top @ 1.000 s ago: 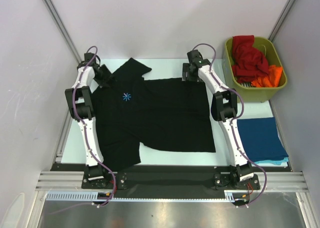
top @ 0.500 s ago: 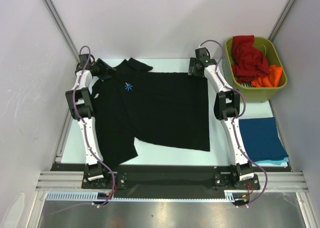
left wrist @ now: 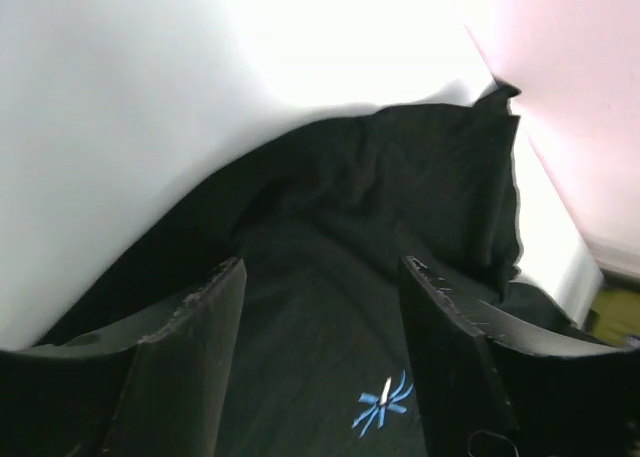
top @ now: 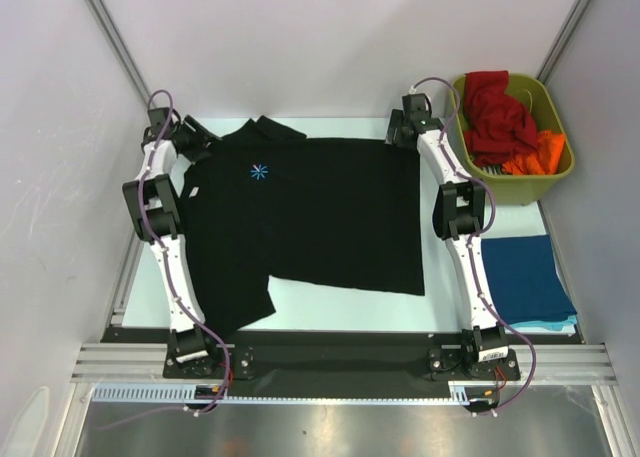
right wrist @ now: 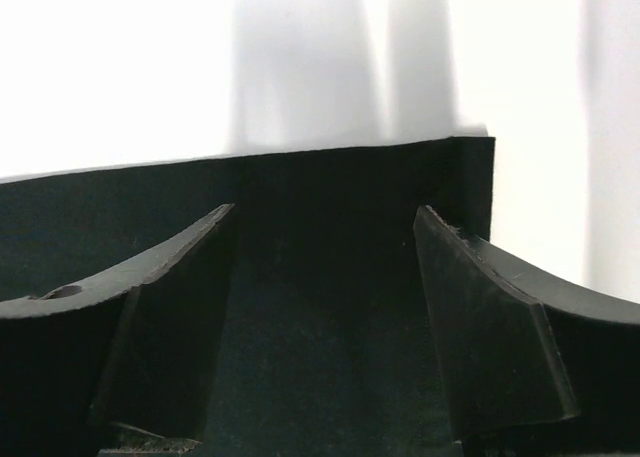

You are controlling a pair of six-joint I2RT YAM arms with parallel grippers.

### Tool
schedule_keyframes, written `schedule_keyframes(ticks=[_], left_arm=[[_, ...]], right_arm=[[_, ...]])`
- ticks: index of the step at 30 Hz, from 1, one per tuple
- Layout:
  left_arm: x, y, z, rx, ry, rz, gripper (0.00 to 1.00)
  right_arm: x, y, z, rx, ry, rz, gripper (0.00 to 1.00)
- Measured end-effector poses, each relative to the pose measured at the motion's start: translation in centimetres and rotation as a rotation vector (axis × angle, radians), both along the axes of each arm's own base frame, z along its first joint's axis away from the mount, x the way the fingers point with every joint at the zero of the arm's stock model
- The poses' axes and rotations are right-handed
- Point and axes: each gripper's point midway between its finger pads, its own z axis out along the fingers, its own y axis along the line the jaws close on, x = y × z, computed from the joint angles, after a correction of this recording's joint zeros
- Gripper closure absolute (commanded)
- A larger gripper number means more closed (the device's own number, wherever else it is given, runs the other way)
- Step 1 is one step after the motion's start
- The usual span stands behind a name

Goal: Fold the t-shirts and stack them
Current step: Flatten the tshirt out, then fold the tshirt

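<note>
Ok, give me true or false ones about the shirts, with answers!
1. The black t-shirt lies spread out on the table. True.
2. Its starburst print is yellow. False: it is light blue.
3. The bin holds a red shirt and an orange shirt. True.
4. The folded dark blue shirt lies beside the left arm. False: beside the right arm.
5. The right gripper is shut. False: its jaws stand open over the black t-shirt's edge.

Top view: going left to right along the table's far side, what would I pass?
Left gripper → black shirt → right gripper → green bin, holding a red shirt, then an orange shirt.
</note>
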Motion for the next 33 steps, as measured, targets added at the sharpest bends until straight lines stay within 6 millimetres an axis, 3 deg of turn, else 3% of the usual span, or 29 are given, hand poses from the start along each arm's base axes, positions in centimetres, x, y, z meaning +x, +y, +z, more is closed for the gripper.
schedule_keyframes(ticks=[3, 5, 7, 9, 13, 15, 18, 21, 24, 26, 28, 33], left_arm=[[-1.2, 0.4, 1.6, 0.075, 0.023, 0.007, 0.28], [-2.5, 0.5, 3.9, 0.141, 0.021, 0.007, 0.27], [-4.2, -0.1, 5.9, 0.181, 0.028, 0.002, 0.27], [-6.9, -1.4, 8.6, 0.227, 0.013, -0.004, 0.28], [-14.2, -4.7, 11.1, 0.273, 0.034, -0.034, 0.32], [-18.6, -5.9, 10.9, 0.295, 0.068, -0.041, 0.34], [-24.7, -5.4, 9.2, 0.331, 0.170, 0.013, 0.34], [-31.6, -4.4, 6.7, 0.357, 0.296, 0.113, 0.34], [-37.5, -4.1, 5.7, 0.358, 0.356, 0.201, 0.34], [-40.1, -3.9, 5.9, 0.340, 0.356, 0.268, 0.32], [-42.0, -3.5, 5.9, 0.304, 0.365, 0.354, 0.35], [-45.6, -3.2, 3.1, 0.233, 0.493, 0.498, 0.43]], right_arm=[[-0.3, 0.2, 0.5, -0.007, 0.003, 0.004, 0.21], [-0.8, 0.3, 1.2, -0.014, 0.014, 0.002, 0.19], [-2.0, 0.6, 3.4, -0.012, 0.028, 0.004, 0.17], [-2.8, 1.0, 5.3, -0.008, 0.026, 0.008, 0.14], [-6.6, 2.4, 11.0, -0.004, 0.028, 0.040, 0.09], [-9.2, 3.9, 13.7, 0.001, 0.030, 0.073, 0.05], [-13.8, 6.6, 15.7, 0.016, 0.054, 0.145, 0.00], [-19.4, 9.9, 15.5, 0.002, 0.115, 0.248, 0.00], [-25.3, 13.0, 14.2, 0.003, 0.183, 0.369, 0.00], [-28.8, 14.9, 13.3, 0.063, 0.233, 0.462, 0.00], [-31.9, 15.4, 12.7, 0.144, 0.303, 0.526, 0.00], [-33.7, 13.7, 12.9, 0.253, 0.353, 0.539, 0.00]])
